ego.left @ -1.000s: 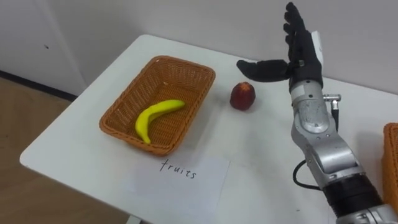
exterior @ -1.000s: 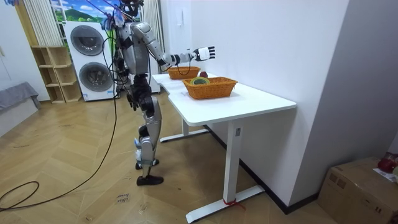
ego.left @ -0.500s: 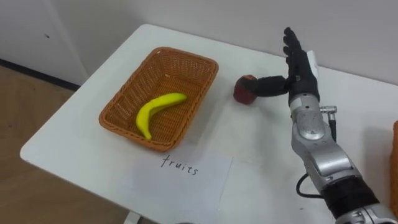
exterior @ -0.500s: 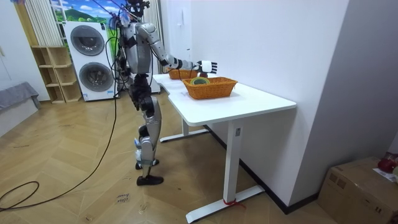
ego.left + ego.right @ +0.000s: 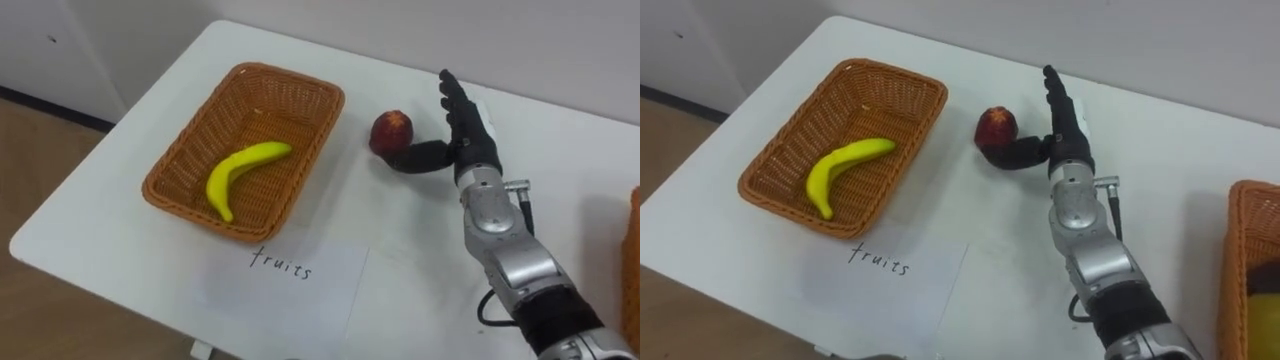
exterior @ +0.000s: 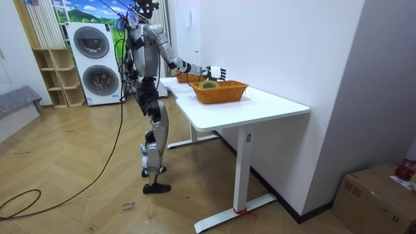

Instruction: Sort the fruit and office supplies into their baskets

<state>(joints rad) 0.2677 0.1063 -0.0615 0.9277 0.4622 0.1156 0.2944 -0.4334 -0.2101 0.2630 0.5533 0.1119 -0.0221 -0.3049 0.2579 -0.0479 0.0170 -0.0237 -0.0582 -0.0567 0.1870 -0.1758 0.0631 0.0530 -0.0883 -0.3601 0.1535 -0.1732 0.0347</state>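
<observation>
Starting at the right hand [image 5: 468,135]: open, with straight fingers pointing toward the far edge of the bench [image 5: 400,230] and the thumb stretched sideways under the red fruit [image 5: 391,130], touching it or just beside it; cannot say which. No grip on it yet.

Found near the far edge of the bench, close to the far right corner of the fruit basket [image 5: 200,218], resting on the bare top. Looks round, smooth and rather light, perhaps an apple or a peach; likely to roll away if pushed from one side only. Better to close around its middle from both sides, thumb against fingers, and not to squeeze hard, in case of soft flesh.

Further left, inside the woven fruit basket, a banana [image 5: 245,175] with much free room beside it. Necessary to lift the fruit over the rim first. At the near edge, a paper label [image 5: 285,285], flat, no obstacle. At the right edge, a second basket [image 5: 1232,260], well apart from the hand. Nothing else between fruit and basket.
</observation>
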